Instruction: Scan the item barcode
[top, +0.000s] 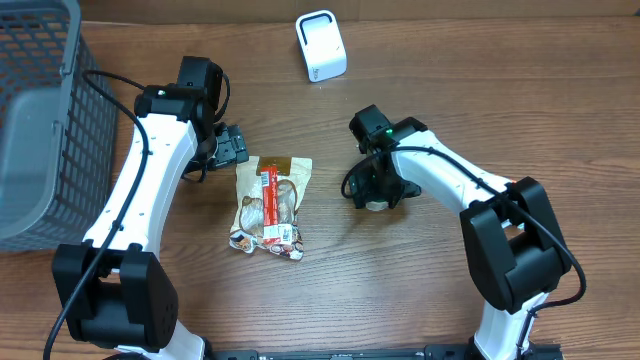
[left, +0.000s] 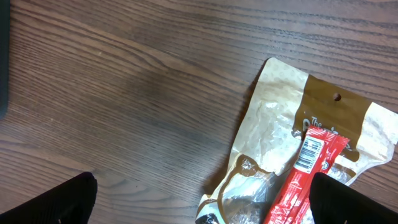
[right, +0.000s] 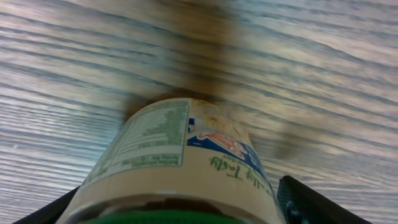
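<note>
Snack bag (top: 262, 215) lies flat on the desk (top: 450, 100) with a red bar (top: 269, 195) on top. Brown bits show through its clear front. Right of it, the right pincer (top: 378, 192) is clamped on a jar (right: 186, 155) with a green lid; the label hides what is inside. The left pincer (top: 232, 147) hangs spread apart over the bag's top edge. Farther off are a grey basket (top: 95, 110) and a white scanner (top: 321, 46).
</note>
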